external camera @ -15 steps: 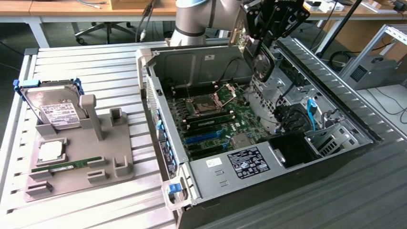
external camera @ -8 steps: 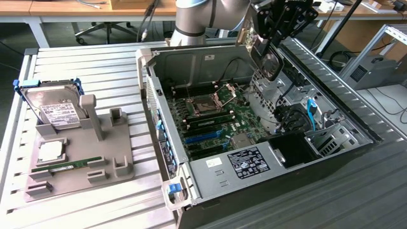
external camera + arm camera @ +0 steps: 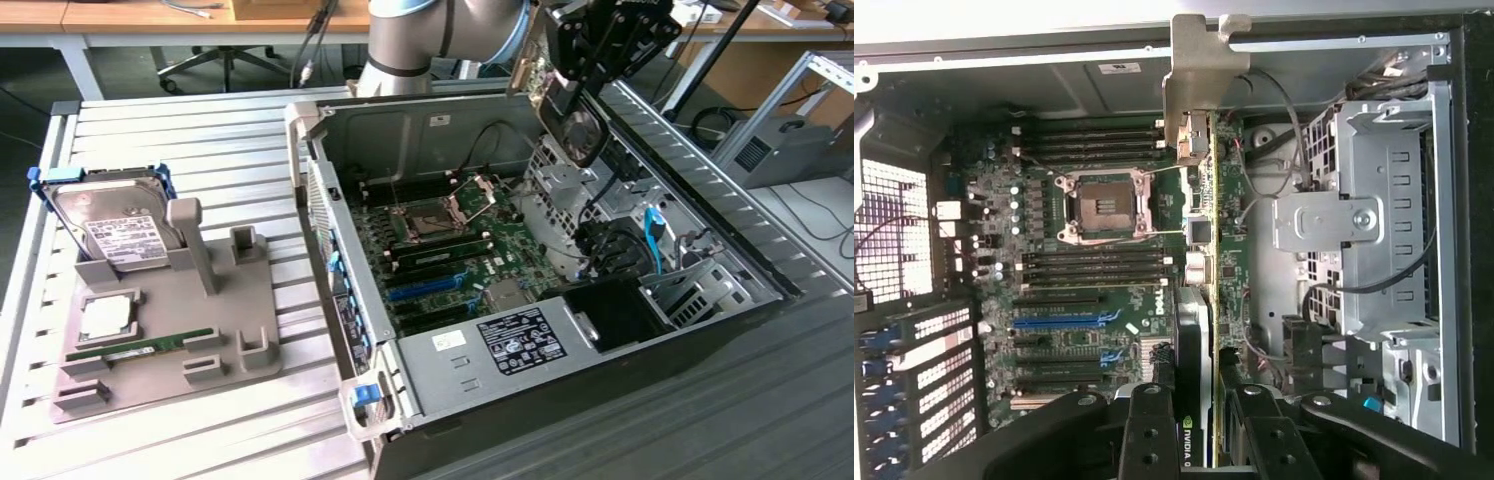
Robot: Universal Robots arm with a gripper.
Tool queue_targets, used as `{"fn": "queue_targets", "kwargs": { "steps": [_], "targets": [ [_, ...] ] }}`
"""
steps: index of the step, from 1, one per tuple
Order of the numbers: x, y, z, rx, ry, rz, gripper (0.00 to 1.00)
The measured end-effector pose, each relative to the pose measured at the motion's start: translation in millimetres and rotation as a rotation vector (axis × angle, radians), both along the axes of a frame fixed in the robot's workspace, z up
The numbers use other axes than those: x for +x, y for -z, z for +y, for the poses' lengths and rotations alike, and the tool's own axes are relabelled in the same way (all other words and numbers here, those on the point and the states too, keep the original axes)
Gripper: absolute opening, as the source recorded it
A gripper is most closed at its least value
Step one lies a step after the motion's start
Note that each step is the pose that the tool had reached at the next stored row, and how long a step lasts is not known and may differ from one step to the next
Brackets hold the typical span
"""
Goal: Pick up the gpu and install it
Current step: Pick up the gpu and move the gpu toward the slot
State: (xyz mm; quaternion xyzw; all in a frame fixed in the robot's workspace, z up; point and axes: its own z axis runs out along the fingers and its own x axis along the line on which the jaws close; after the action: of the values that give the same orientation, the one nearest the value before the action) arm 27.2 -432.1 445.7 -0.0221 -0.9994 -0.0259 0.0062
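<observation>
The gpu [image 3: 577, 128] hangs on edge above the open computer case [image 3: 400, 150], over its far right part in the exterior view. My gripper [image 3: 597, 52] is shut on the card from above. In the wrist view the gpu [image 3: 1195, 330] runs edge-on away from my gripper [image 3: 1199, 440], its silver end bracket [image 3: 1199, 75] at the far end, with black fingers [image 3: 1150, 432] on both sides of it. Below lies the motherboard [image 3: 1094, 260] with blue expansion slots [image 3: 1059, 322] and an open processor socket [image 3: 1104, 205]. The card is clear of the board.
A grey fixture plate [image 3: 174, 330] on the exterior view's left carries a silver hard drive [image 3: 114, 228], a processor [image 3: 104, 317] and a green memory stick [image 3: 140, 345]. Inside the case, a drive cage [image 3: 1374, 220] and cables [image 3: 651, 240] sit beside the card. The slatted metal table [image 3: 200, 140] surrounds everything.
</observation>
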Motion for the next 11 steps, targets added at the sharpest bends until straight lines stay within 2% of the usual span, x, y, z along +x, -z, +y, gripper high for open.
{"fn": "queue_targets", "kwargs": {
  "steps": [9,11],
  "targets": [
    [1.7,0.0,0.1,0.0001,-0.016,-0.0001,0.27],
    [5.8,0.0,0.3,0.0,-0.021,0.0,0.27]
  ]
}}
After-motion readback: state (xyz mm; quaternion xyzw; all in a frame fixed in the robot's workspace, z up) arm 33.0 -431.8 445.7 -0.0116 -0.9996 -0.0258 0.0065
